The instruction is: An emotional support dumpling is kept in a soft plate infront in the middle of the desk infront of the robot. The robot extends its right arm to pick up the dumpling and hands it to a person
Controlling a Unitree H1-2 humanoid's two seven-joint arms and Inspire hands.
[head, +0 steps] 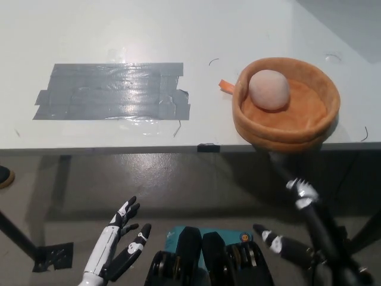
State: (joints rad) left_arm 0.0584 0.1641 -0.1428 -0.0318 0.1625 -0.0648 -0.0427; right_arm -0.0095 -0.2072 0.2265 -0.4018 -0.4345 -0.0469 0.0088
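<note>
On white desk [119, 36], right of middle: pale dumpling [268, 89] sits inside orange soft plate [286, 128], near desk's front edge. Grey tape patch [113, 91] well apart at left. Raised in front of desk edge, black right hand [292, 220] fingers spread, holding nothing. White left hand [122, 241] rests lower left, fingers apart.

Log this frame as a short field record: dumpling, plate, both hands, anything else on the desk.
dumpling: pale, lying inside the plate, untouched
soft plate: orange, on the desk's right part near the front edge
right hand: raised in front of the desk edge, holding nothing; fingers unclear
left hand: low at left, open, resting
grey tape patch: left of the plate
</note>
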